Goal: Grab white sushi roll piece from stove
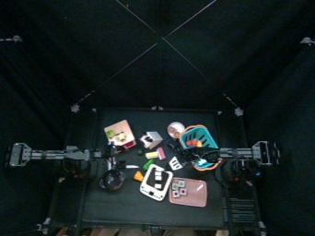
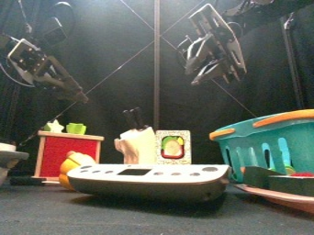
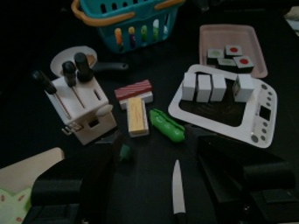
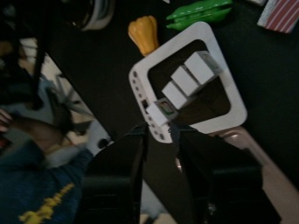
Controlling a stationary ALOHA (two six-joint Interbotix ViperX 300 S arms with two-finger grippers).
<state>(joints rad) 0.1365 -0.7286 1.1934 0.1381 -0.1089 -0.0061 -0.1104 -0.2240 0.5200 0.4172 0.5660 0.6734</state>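
approach step: the right gripper [image 2: 211, 57] hangs above the small white rectangular toy stove [image 4: 228, 98], jaws partly open and empty; the left gripper's jaws can't be told. next, descend onto a white sushi roll piece [image 4: 181, 88].

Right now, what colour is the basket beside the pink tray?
The basket is teal with an orange rim, clearest in the left wrist view.

Right pincer [image 2: 211, 57]: raised at the front view's upper right, jaws parted, empty. Left pincer [image 2: 37, 62]: raised at upper left.
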